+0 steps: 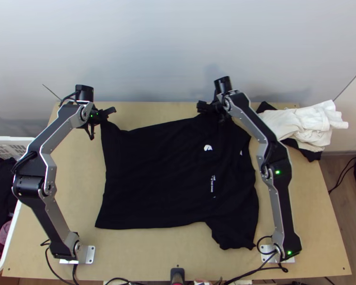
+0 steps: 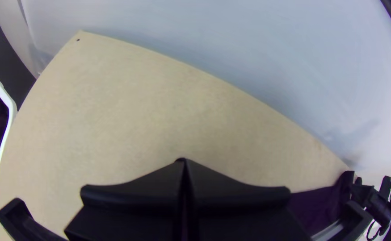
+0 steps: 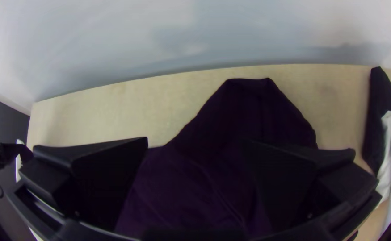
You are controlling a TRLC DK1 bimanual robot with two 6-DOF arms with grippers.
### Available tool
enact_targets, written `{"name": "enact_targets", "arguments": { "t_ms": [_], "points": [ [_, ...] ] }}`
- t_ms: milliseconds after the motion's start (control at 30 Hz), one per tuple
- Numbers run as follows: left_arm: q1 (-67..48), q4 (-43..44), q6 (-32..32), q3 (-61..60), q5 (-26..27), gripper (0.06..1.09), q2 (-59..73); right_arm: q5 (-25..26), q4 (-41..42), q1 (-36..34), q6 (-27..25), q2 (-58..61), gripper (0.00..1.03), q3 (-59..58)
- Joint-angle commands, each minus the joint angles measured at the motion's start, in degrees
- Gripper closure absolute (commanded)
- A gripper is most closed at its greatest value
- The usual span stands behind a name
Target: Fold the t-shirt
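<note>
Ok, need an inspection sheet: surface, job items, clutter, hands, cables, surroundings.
Surface: light wooden table, both arms mounted at near edge
Job items: black t-shirt spread, unfolded, hem toward left arm
Clutter: white cloth over black cloth, far right corner
Hands: left hand shut on far hem corner; right hand open over far sleeve area
Cables: black cables around arm bases
Surroundings: wall behind; white basket with clothes, left side
</note>
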Motion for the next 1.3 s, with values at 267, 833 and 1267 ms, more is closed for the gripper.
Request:
{"name": "enact_targets", "arguments": {
  "t_ms": [267, 833, 1267],
  "points": [
    [-0.02, -1.87, -0.61, 0.07, 1.93, 1.05, 0.48, 13.84, 5.4, 2.51, -1.93, 5.34, 0.74, 4.25],
    [1.83, -3.01, -3.86, 7.01, 2.28, 1.05, 0.57, 19.91, 6.72, -2.23, -3.07, -2.57, 1.0, 3.55],
    [5.78, -3.1, -3.69, 12.81, 0.61, 1.05, 4.35, 18.85, 10.76, -10.67, -2.54, -6.26, 1.0, 4.08]
  ]
}}
